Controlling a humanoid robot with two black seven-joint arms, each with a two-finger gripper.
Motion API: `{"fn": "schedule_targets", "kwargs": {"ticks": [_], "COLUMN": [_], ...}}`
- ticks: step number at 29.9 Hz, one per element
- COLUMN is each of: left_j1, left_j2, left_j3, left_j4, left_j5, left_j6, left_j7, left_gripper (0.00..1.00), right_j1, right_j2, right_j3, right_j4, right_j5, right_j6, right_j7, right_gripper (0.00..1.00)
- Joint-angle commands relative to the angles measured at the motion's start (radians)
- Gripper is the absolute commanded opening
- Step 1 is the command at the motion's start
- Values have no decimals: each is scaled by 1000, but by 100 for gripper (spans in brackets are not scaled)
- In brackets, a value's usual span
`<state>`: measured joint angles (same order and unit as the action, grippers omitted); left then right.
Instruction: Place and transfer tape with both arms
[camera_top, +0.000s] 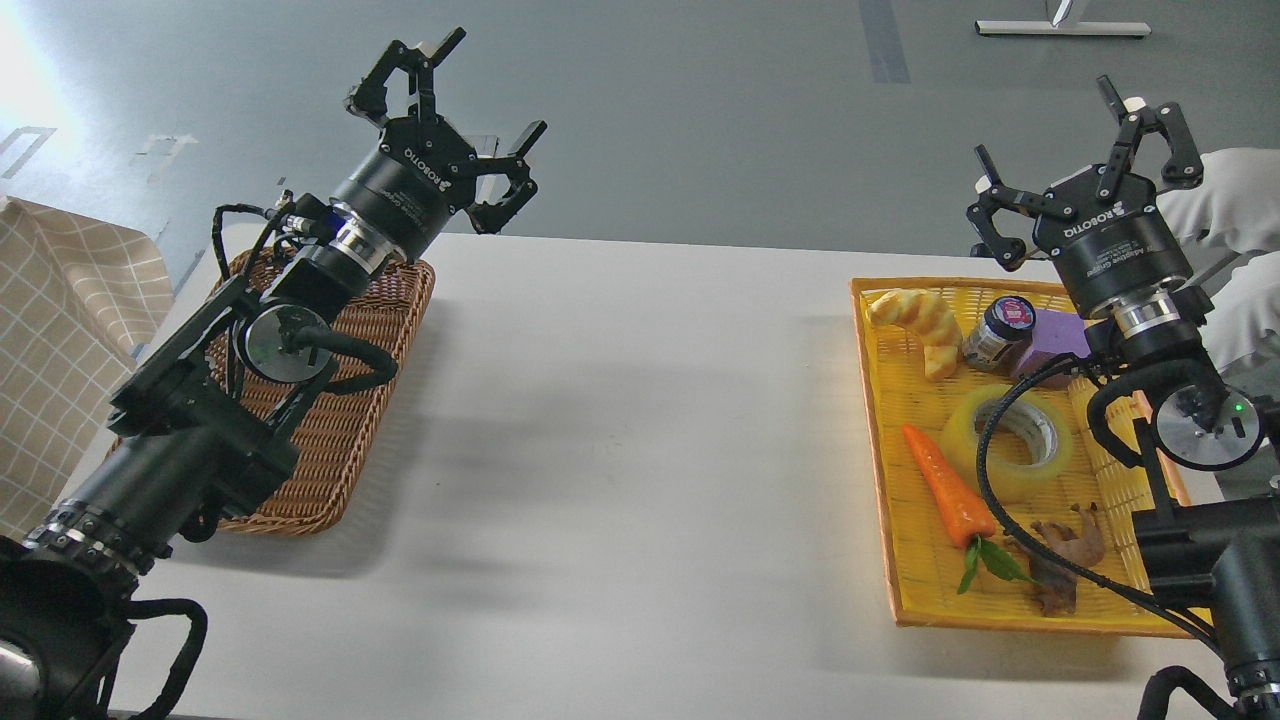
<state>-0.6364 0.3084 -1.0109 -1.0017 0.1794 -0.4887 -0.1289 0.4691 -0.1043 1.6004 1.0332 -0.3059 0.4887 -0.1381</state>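
Note:
The tape (1008, 441), a yellowish translucent roll with a grey-white core, lies flat in the yellow tray (878, 400) at the right, partly crossed by a black cable of my right arm. My right gripper (1085, 150) is open and empty, raised above the tray's far edge, well beyond the tape. My left gripper (455, 110) is open and empty, raised above the far end of the brown wicker basket (330, 440) at the left, far from the tape.
The tray also holds a bread piece (918, 325), a small dark jar (997, 332), a purple block (1055, 340), an orange carrot (950, 490) and a brown figure (1065, 555). A checked cloth (50, 330) hangs at far left. A person in white (1225, 215) sits behind the right gripper.

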Motion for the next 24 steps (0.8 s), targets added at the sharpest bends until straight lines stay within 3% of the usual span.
{"fn": "schedule_targets", "kwargs": {"ticks": [1, 24], "left_j1": [0, -2], "left_j2": [0, 0], "left_j3": [0, 0], "left_j4": [2, 0], "left_j5": [0, 0], "left_j6": [0, 0], "left_j7": [0, 0], "left_gripper": [98, 98], "right_j1": [-1, -7], "right_j2": [0, 6], "right_j3": [0, 1], "right_j4": [-2, 2], "right_j5": [1, 1], "right_j6": [0, 0], "right_j7": [0, 0], "right_gripper": [100, 100]}}
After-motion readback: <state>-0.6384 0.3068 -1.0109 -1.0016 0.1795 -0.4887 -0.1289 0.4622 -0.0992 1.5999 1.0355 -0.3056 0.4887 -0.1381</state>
